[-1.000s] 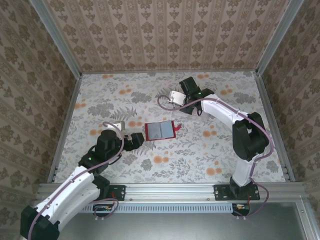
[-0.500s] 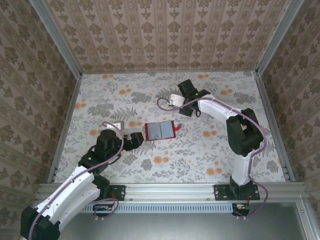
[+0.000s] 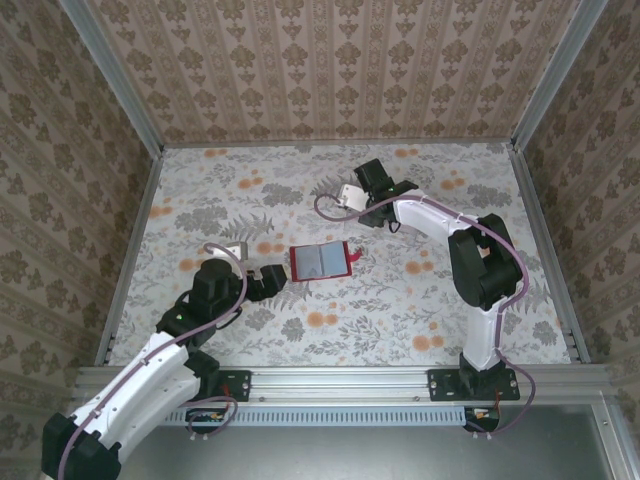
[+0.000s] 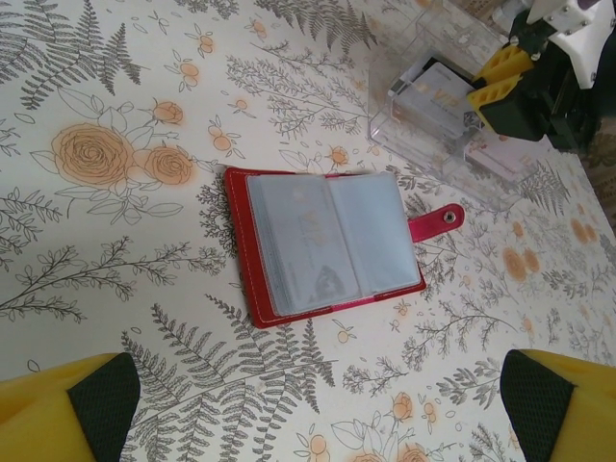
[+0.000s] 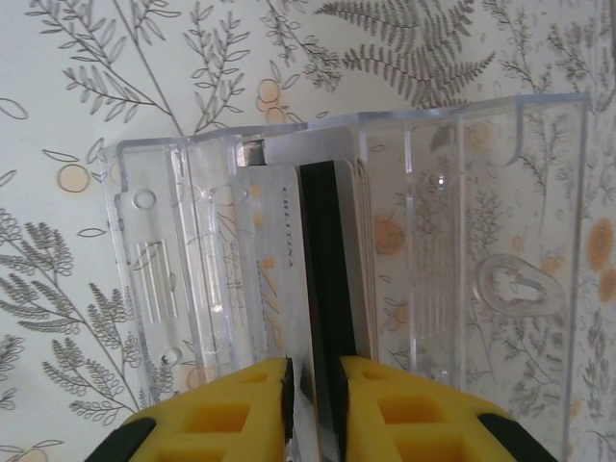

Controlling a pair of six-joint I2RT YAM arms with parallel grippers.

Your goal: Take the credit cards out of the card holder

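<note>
The red card holder (image 3: 321, 261) lies open on the table, grey-blue pockets up and its tab (image 4: 446, 218) to the right; a pale card shows through the left pocket (image 4: 303, 231). My left gripper (image 3: 272, 281) hovers wide open just left of it, fingers (image 4: 101, 397) well clear of its near edge. My right gripper (image 3: 365, 196) is at a clear plastic box (image 5: 438, 192) behind the holder. Several credit cards (image 5: 322, 241) stand on edge in that box, one with a dark stripe. The right jaws (image 5: 316, 380) straddle that card's edge, slightly parted, with a sliver of gap.
Low metal rails (image 3: 133, 250) and patterned walls frame the flowered table. The clear box (image 4: 433, 111) sits beyond the holder's tab side. Open tabletop lies in front of the holder and to its right.
The right jaws have parted a little around the card in the box, and the right arm's elbow has swung slightly left. The left arm and the holder have not moved.
</note>
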